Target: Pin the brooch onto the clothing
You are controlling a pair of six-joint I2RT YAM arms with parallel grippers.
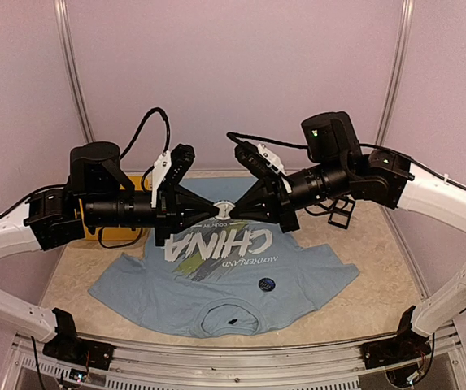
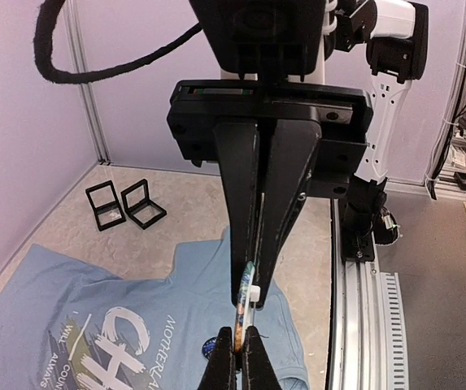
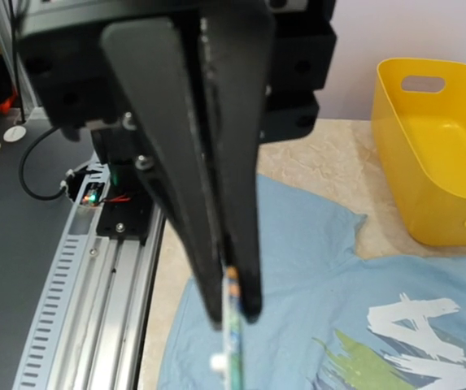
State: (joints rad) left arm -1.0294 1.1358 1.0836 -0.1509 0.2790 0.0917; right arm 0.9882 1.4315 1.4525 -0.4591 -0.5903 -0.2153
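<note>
The light blue T-shirt (image 1: 306,272) with white "CHINA" lettering lies flat on the table; it also shows in the left wrist view (image 2: 78,284) and the right wrist view (image 3: 314,268). My left gripper (image 1: 215,210) and right gripper (image 1: 233,209) meet tip to tip in the air above the shirt's chest. Both are shut on one round brooch (image 1: 224,210), seen edge-on with a white backing clip in the left wrist view (image 2: 246,305) and the right wrist view (image 3: 233,349). A second, dark blue round brooch (image 1: 267,284) lies on the shirt (image 2: 211,348).
A yellow bin (image 1: 111,236) stands at the back left behind the left arm, also in the right wrist view (image 3: 444,154). Two small black frames (image 1: 342,213) stand at the back right (image 2: 124,203). A small dark item (image 1: 233,322) lies inside the collar.
</note>
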